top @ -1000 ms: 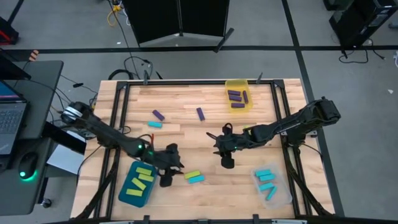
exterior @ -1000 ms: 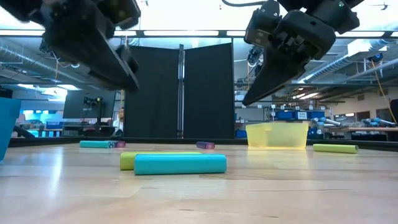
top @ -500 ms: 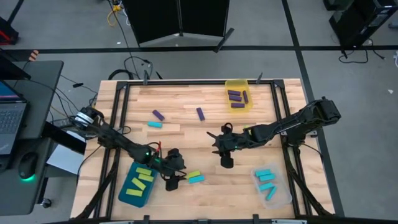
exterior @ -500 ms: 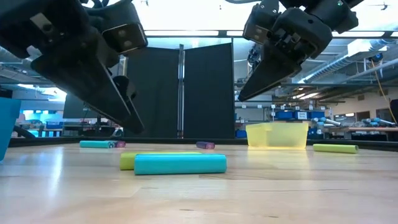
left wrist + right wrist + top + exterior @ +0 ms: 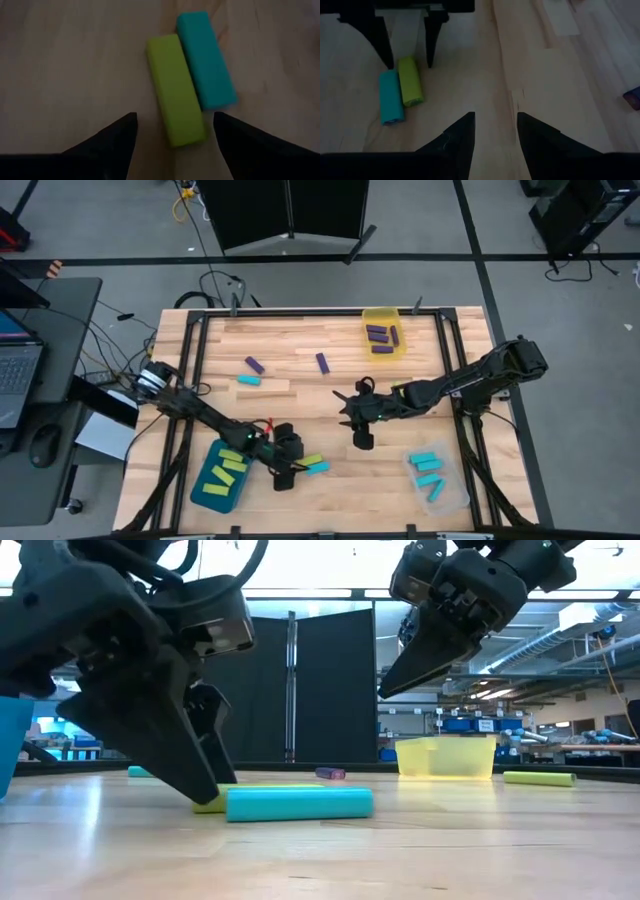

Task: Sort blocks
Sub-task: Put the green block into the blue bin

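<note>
Left gripper (image 5: 291,472) spread wide around green block (image 5: 309,461) beside blue block (image 5: 319,468), lower centre; right gripper (image 5: 352,423) parted, empty, mid-frame.

Two blocks (image 5: 313,464) lie touching side by side near the table's (image 5: 330,395) front edge, with the left gripper (image 5: 287,471) standing over one of them. A bin (image 5: 205,489) holding blocks sits just left of it. The right gripper (image 5: 352,416) hangs above the table's middle, well apart from another bin (image 5: 456,488) at the front right. A third bin (image 5: 383,315) stands at the back edge.
</note>
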Controlling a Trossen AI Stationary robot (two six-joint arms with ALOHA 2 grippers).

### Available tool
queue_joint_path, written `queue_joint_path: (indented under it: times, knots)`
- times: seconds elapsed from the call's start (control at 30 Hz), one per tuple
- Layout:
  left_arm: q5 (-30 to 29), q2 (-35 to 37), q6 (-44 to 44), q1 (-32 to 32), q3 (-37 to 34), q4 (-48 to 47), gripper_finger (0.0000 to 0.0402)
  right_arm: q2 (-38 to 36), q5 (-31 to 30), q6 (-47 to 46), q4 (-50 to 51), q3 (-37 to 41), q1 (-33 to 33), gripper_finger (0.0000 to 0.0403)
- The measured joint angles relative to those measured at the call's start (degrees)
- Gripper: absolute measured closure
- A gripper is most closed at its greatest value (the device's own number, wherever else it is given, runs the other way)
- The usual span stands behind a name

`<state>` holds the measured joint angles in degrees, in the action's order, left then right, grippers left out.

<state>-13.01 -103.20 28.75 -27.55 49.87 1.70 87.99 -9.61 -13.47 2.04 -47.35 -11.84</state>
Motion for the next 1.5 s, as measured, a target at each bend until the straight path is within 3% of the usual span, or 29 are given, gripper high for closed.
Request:
queue_joint_path:
  times: [0.17, 0.43, 0.63, 0.77, 0.97, 1.07, 1.27, 1.5]
  knots:
    - [-1.9, 0.0, 0.0, 0.0, 0.0, -1.3, 0.0136, 0.0, 0.0, 0.2, -0.1, 0.0, -0.2, 0.0245]
    - [-3.9, -0.3, -0.3, 0.8, -0.1, -1.5, 0.0186, 0.0, 0.0, 1.0, 0.1, 0.0, -0.2, 0.0245]
    - [-4.4, -0.4, -4.9, 2.0, -0.2, 0.5, 0.0209, 0.0, 0.0, 1.7, 0.1, 0.0, -0.2, 0.0245]
    - [-2.2, -0.4, -7.6, 3.0, -0.2, 1.0, 0.0231, 0.0, 0.0, 1.9, 0.1, 0.0, -0.2, 0.0245]
    - [2.7, -0.4, -12.3, 3.3, -0.2, 2.0, 0.0303, 0.0, 0.0, 2.8, 0.1, 0.0, -0.2, 0.0245]
    - [3.4, 0.2, -14.1, 3.3, -0.2, 1.3, 0.0303, 0.0, 0.0, 3.2, 0.1, 0.0, -0.2, 0.0245]
    - [2.5, 6.6, -17.9, 3.2, -0.2, -3.0, 0.0303, 0.0, 0.0, 3.4, 0.2, 0.0, -0.2, 0.0245]
    - [2.5, 20.5, -16.1, -0.6, -0.2, -21.1, 0.0303, 0.0, 0.0, 4.4, 0.3, 0.0, -0.1, 0.0245]
